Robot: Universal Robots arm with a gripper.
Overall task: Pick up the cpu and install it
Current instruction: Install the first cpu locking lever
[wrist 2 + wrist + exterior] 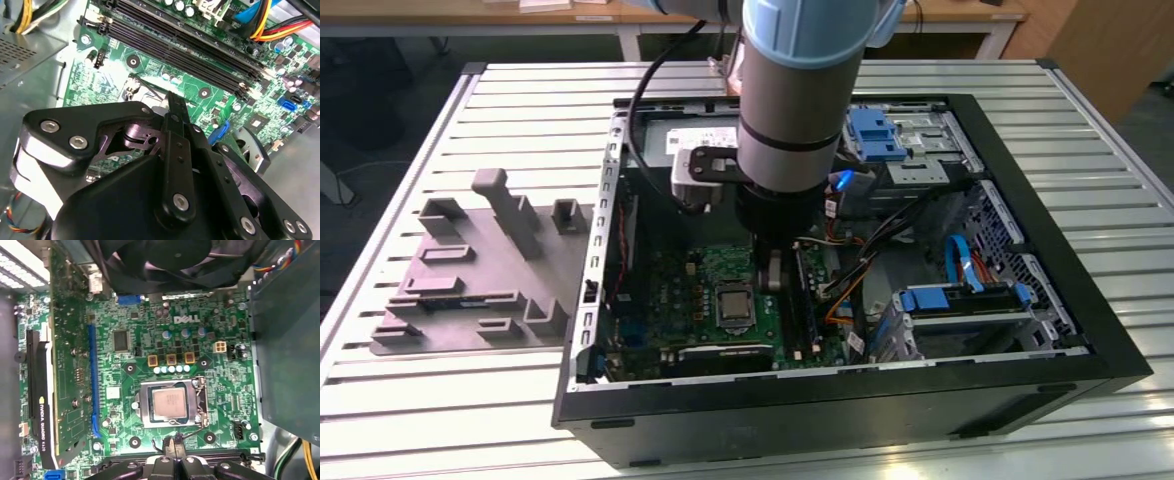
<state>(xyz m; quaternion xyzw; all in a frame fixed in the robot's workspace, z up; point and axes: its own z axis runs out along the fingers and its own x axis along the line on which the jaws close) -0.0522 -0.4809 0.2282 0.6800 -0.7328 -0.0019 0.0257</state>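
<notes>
The cpu (170,404) is a small square chip with a silvery top. It lies flat in the socket, inside the metal socket frame (199,395) on the green motherboard (150,340). In the exterior view the cpu (736,308) sits low in the open computer case. My gripper (775,283) hangs inside the case just to the exterior view's right of it, above the board. Its tip (174,446) is a short way off the socket's edge, near a thin wire lever (187,432). The gripper (172,102) is shut, with nothing between the fingers.
The black case wall (854,390) rings the work area. Around the socket are a graphics card (65,340), a black fan (165,260), long memory slots (190,45), loose cables (854,260) and blue drive brackets (961,298). A grey fixture (467,270) lies on the table outside the case.
</notes>
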